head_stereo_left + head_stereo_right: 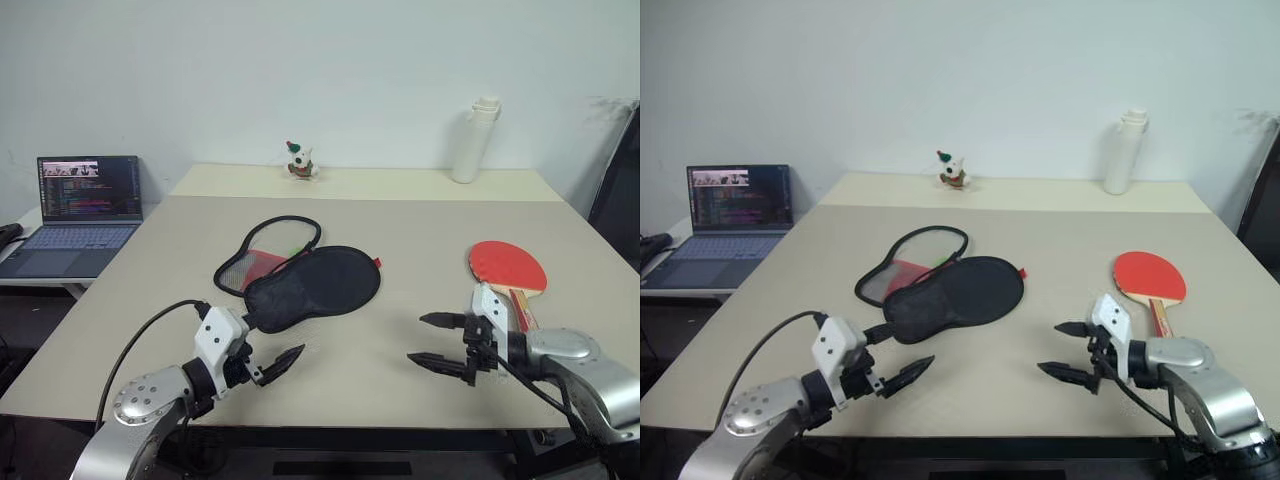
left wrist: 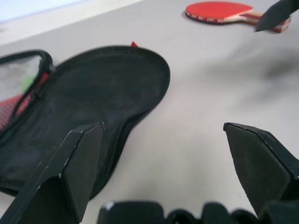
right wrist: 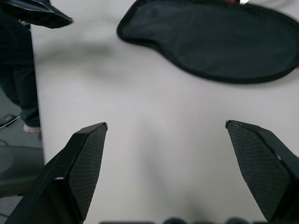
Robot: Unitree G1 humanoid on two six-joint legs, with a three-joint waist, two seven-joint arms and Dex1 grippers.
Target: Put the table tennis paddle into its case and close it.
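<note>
The table tennis paddle point(image 1: 508, 266) lies flat on the right of the table, red face up, with its wooden handle pointing toward me. Its case point(image 1: 312, 285) rests at the table's middle, black face up, and its mesh flap point(image 1: 262, 253) is folded open to the far left. My left gripper point(image 1: 275, 345) hovers open just short of the case's narrow end. My right gripper point(image 1: 420, 340) is open too, beside the paddle's handle and pointing left. In the left wrist view the case point(image 2: 93, 93) lies to the left, beyond the left finger. The right wrist view has the case point(image 3: 219, 37) farther off.
An open laptop point(image 1: 85, 205) sits on a side table at the left. A white bottle point(image 1: 476, 140) and a small toy figure point(image 1: 300, 160) stand at the back. The beige table point(image 1: 400, 230) has bare surface between case and paddle, and its front edge is just below my grippers.
</note>
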